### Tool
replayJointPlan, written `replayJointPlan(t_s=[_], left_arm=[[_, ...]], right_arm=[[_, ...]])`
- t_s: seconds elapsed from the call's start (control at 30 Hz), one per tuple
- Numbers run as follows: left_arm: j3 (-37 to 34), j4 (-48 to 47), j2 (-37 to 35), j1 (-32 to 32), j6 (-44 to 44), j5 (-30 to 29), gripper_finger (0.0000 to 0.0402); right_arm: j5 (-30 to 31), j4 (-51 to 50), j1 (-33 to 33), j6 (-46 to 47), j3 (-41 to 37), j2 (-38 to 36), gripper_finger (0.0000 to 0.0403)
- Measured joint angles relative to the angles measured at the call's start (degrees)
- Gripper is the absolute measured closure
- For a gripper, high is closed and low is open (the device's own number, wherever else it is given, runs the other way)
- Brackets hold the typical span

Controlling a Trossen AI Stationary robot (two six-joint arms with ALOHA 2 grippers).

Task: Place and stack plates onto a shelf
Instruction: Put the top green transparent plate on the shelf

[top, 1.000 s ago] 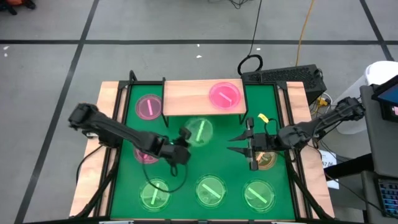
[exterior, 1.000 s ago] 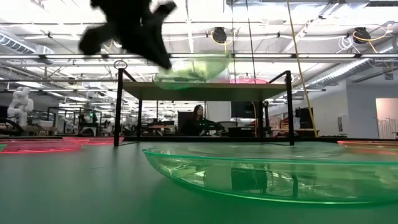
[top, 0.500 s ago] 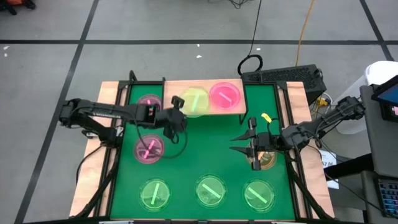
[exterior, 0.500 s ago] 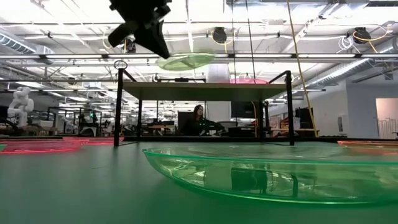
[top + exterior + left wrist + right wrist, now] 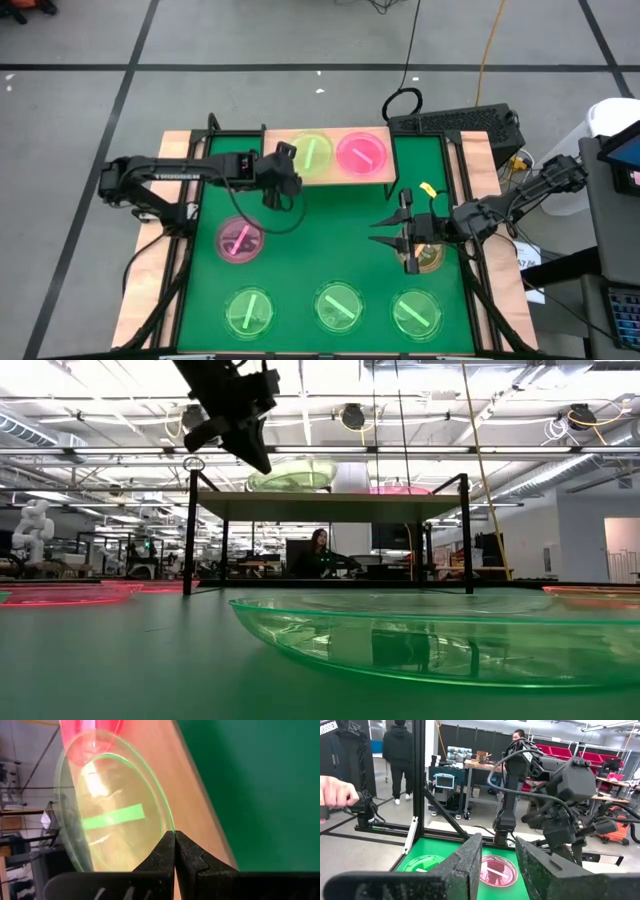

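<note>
Holding: the left claw [image 5: 283, 172] pinches the rim of a green plate [image 5: 311, 156], its fingers pressed together on the plate's edge in the left wrist view.
Plate's place: over the middle of the shelf [image 5: 280, 146], just beside a pink plate [image 5: 361, 153] that lies toward the shelf's right end.
Contact: from the low view the green plate [image 5: 293, 475] looks down on or barely above the board, though I cannot tell for sure whether it is fully seated.
Right claw: the right claw [image 5: 385, 232] hangs over the green mat [image 5: 330, 235] near the counter's right edge, fingers spread and empty, next to an orange plate [image 5: 430, 258].
Others waiting: a pink plate [image 5: 239, 241] toward the left of the mat, three green plates [image 5: 339, 306] along the counter's front edge.
Step, as I judge it: setting the green plate down on the shelf, release not yet made.
Handling: the plate reads as thin, light, stiff plastic, probably slick, so a rim pinch is the only workable hold and a modest one should suffice.
Risk: being so light, it may skid or tip off the shelf's front edge if nudged on release.
Stacking: a later plate should nest if lowered level and centred.
</note>
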Motion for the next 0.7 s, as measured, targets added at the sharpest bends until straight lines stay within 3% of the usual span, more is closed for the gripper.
replayJointPlan(t_s=[0.33, 0.7], left_arm=[[0.0, -1.5, 3.6, 2.8, -0.1, 1.8, 0.0399], [0.1, -4.2, 3.3, 3.1, -2.4, 1.1, 0.0359]], right_arm=[[0.0, -0.2, 0.0, 1.2, 0.0, 0.0, 0.0298], [0.0, -0.9, 0.0, 0.2, 0.0, 0.0, 0.0298]])
